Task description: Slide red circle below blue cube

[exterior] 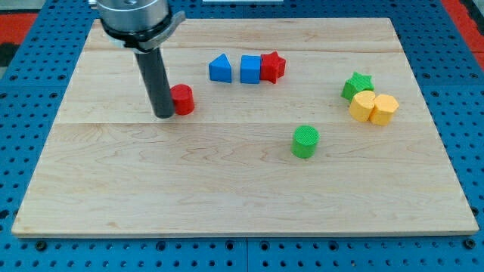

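The red circle (183, 99) lies on the wooden board left of centre. My tip (164, 115) rests on the board right against the red circle's left side. The blue cube (250, 69) stands above and to the right of the red circle, in a row between a blue triangle (220, 69) on its left and a red star (273, 66) on its right, touching the star.
A green cylinder (305, 141) stands right of centre, lower down. A green star (357, 85) and two yellow blocks (373, 107) cluster at the view's right. The wooden board (113, 189) lies on a blue pegboard.
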